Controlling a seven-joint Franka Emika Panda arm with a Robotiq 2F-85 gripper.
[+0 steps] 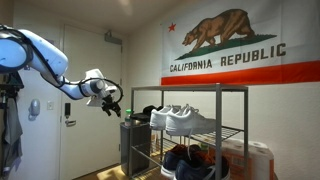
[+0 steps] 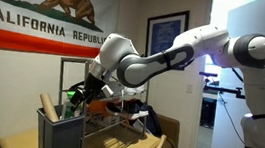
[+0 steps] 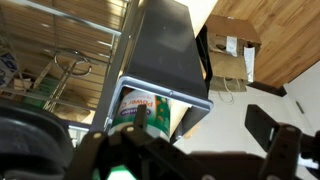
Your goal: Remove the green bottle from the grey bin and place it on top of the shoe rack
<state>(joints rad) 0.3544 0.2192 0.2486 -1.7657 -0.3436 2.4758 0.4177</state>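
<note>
One green bottle (image 3: 140,112) with a paler label sits inside the grey bin (image 3: 165,55), just beside the shoe rack (image 1: 200,125). Above the bin hovers the tool (image 1: 112,104), fingers spread, holding nothing.

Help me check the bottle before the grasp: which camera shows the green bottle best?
The wrist view: it looks into the grey bin, where the green bottle with its label shows. In both exterior views the bin hides all but its top, which shows green near the gripper.
</note>
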